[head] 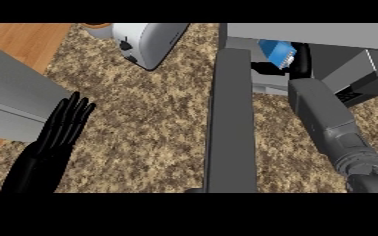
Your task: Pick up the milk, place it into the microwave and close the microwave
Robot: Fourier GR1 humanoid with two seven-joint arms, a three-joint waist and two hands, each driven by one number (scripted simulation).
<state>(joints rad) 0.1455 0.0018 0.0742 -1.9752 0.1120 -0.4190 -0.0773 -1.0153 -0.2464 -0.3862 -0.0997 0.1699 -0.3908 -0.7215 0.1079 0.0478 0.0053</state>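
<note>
Left hand [63, 122]: at the view's lower left, fingers straight and close together, pointing up; resting, with nothing in it.
Grey block [21, 100]: a plain slab at the left edge, just beside that hand (what it is cannot be told).
Counter [148, 130]: speckled stone top, bare between the left hand and the door.
Toaster [151, 42]: pale, lying aslant near the top, well apart from the carton.
Microwave door [232, 130]: swung open and seen edge-on, a dark slab running up from the lower edge, between the two hands.
Microwave [310, 30]: pale grey body at upper right, its opening just right of the door.
Milk [277, 52]: a small blue carton, tilted, within the microwave's mouth under the top edge; whether it rests on the floor inside cannot be told.
Right hand [301, 64]: clamped on the milk, dark fingers curled along its right side and a thumb showing at its lower left; the grey forearm comes in from the lower right.
Handling: likely light and boxy, with stiff but dentable walls and smooth faces that could slip; it would tip easily if set down aslant.
Where to hold: across two opposite flat faces around mid-height, as it appears to be held now.
Step in hand: probably setting it down level; closing the door is not yet done.
</note>
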